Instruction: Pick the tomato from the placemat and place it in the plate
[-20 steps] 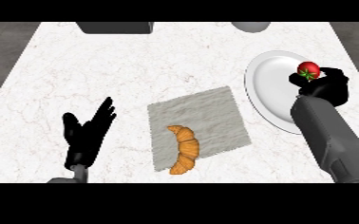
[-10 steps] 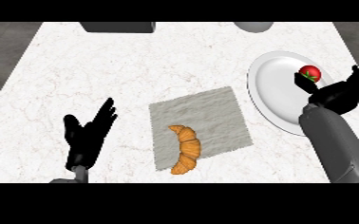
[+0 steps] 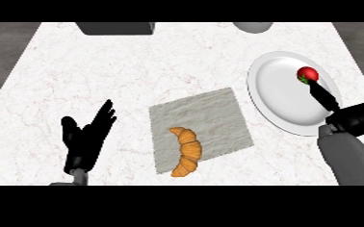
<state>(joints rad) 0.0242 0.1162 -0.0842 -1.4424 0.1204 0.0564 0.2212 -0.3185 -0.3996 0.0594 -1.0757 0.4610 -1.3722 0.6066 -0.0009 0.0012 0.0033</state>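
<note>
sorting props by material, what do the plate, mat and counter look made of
Plate: likely glazed ceramic; plain white, smooth, softly shaded toward the rim.
Mat: looks like woven cloth; grey, matte, finely mottled.
Counter: marble or a similar stone, by its white surface with faint veins.

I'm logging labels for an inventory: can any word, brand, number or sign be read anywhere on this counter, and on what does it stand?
None: no text can be read in the head view.
No word, number or sign shows on the plate, the tomato, the placemat, the croissant or the marbled counter.
The dark box and the grey round thing at the far edge are also blank.
</note>
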